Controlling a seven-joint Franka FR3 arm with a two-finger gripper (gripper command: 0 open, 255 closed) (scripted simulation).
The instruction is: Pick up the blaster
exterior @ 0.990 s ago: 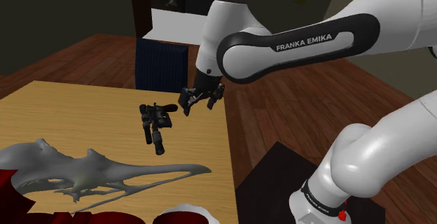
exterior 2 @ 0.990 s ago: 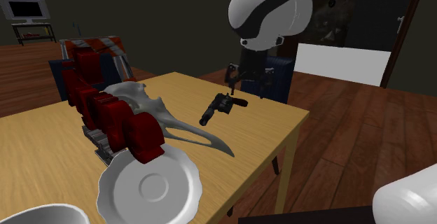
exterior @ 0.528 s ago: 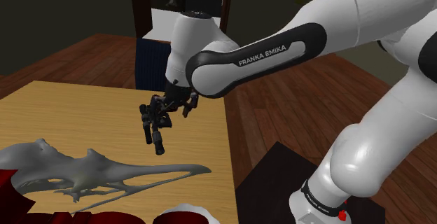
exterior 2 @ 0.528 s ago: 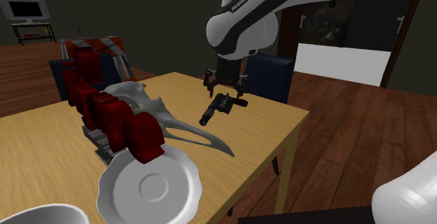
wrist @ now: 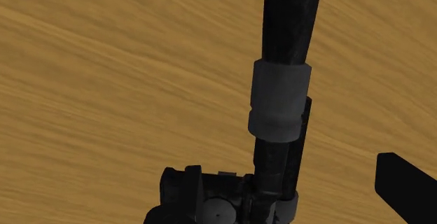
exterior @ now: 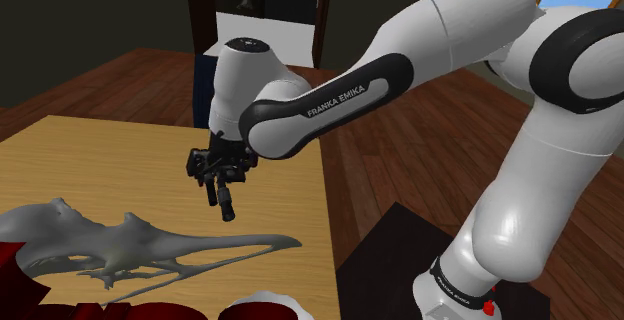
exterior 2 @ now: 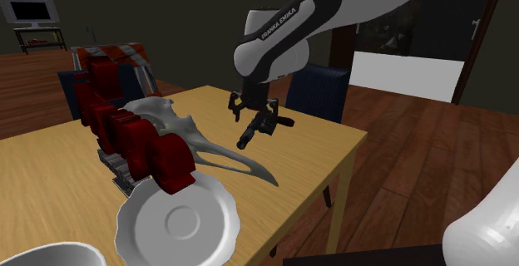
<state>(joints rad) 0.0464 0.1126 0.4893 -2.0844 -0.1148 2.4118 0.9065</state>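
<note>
The black gripper [exterior: 218, 168] hangs low over the dark blaster [exterior: 224, 200], which lies flat on the wooden table [exterior: 110, 158], beyond a grey beaked skull [exterior: 140, 248]. The claw looks spread: one finger [wrist: 410, 180] stands clear of the barrel, clasping nothing.

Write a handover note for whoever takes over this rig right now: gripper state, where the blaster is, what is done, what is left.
Gripper: open, low over the blaster's body, holding nothing. In the wrist view one finger stands clear to the side of it.
Blaster: dark, lying on the wooden table under the gripper, with its barrel sticking out past the hand.
Done: the gripper is lined up over the blaster.
Left: probably lower a little more, close the fingers on the body, then lift it off the table.
</note>
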